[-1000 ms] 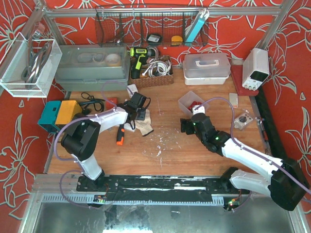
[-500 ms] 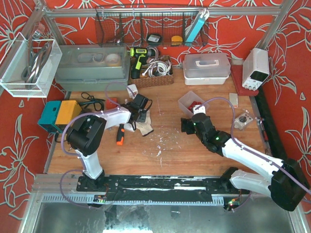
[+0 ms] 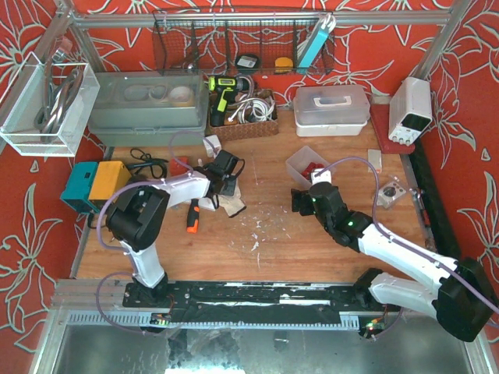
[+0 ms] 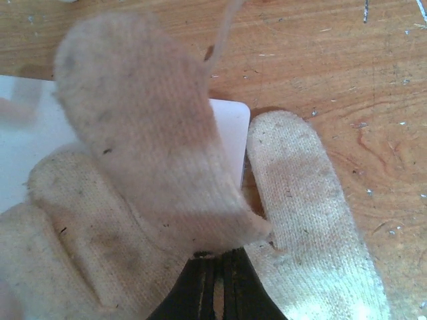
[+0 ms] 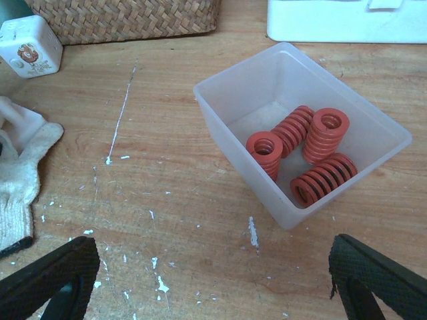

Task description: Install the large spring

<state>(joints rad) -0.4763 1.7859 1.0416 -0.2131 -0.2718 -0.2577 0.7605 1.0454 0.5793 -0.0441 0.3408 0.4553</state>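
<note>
- Red floral walls around a wooden worktop (image 3: 312, 249), seen from above, with both arm bases at the near edge.
- Left arm (image 3: 179, 187) bent in toward a pale glove (image 3: 231, 206); orange-handled tool (image 3: 192, 218) just beside it.
- Right arm (image 3: 390, 249) stretched diagonally across the worktop, wrist near a clear tub (image 3: 295, 160).
- From the left wrist: glove (image 4: 133, 167) filling almost the whole view, one cloth finger folded up and blurred.
- Dark left fingers (image 4: 217, 293) pressed together at the bottom edge, pinching a fold of the glove.
- White sheet (image 4: 27, 147) flat under the glove, on bare wood.
- From the right wrist: right fingers (image 5: 47, 280) spread wide at the two lower corners, holding nothing.
- Clear tub (image 5: 220, 113) ahead and to the right, holding the orange-red springs (image 5: 323, 180), two upright, the others lying on their sides.
- Glove (image 5: 17, 193) at the left edge, wicker basket (image 5: 120, 17) along the top.
</note>
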